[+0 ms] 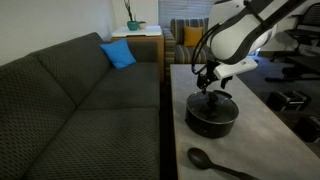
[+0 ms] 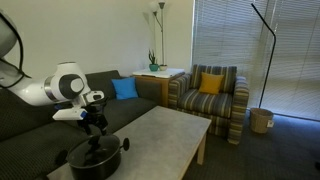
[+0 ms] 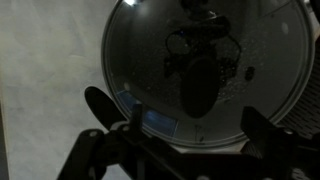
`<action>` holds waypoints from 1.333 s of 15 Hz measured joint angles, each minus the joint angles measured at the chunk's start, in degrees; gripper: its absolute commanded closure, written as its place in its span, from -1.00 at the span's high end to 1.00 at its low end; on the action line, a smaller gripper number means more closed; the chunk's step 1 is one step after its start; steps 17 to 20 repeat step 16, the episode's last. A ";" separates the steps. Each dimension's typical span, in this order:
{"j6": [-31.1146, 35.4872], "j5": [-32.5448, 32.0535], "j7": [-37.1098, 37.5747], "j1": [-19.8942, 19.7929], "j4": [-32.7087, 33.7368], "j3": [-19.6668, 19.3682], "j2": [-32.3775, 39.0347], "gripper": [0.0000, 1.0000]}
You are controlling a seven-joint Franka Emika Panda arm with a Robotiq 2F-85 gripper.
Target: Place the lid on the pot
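The black pot [image 1: 212, 122] stands on the grey table, and it also shows in an exterior view [image 2: 95, 162]. The glass lid [image 3: 150, 60] with its metal rim lies flat below the wrist camera and appears to rest on the pot [image 1: 211, 101]. Its dark knob [image 3: 204, 85] sits near the middle. My gripper [image 1: 208, 86] hangs straight above the lid's centre, and it also shows in an exterior view [image 2: 97, 134]. In the wrist view my gripper [image 3: 195, 120] has its fingers spread wide with nothing between them.
A black long-handled spoon [image 1: 205, 159] lies on the table [image 1: 260, 140] in front of the pot. A dark grey couch [image 1: 80, 100] with a blue pillow [image 1: 120, 54] runs beside the table. A striped armchair [image 2: 210, 95] stands beyond the table's far end.
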 measured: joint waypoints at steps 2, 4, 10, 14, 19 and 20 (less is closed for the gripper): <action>1.44 -0.99 2.84 1.79 -4.62 -1.72 -3.20 1.00; 2.31 -1.82 5.88 4.15 -9.40 -3.13 -6.44 1.00; 6.22 -2.36 7.48 6.85 -24.29 -6.40 -15.56 1.00; 8.29 -2.76 7.29 6.73 -30.55 -8.57 -18.84 1.00; 8.57 -2.93 7.22 6.73 -32.31 -9.23 -19.80 1.00; 8.57 -2.93 7.22 6.73 -32.31 -9.23 -19.80 1.00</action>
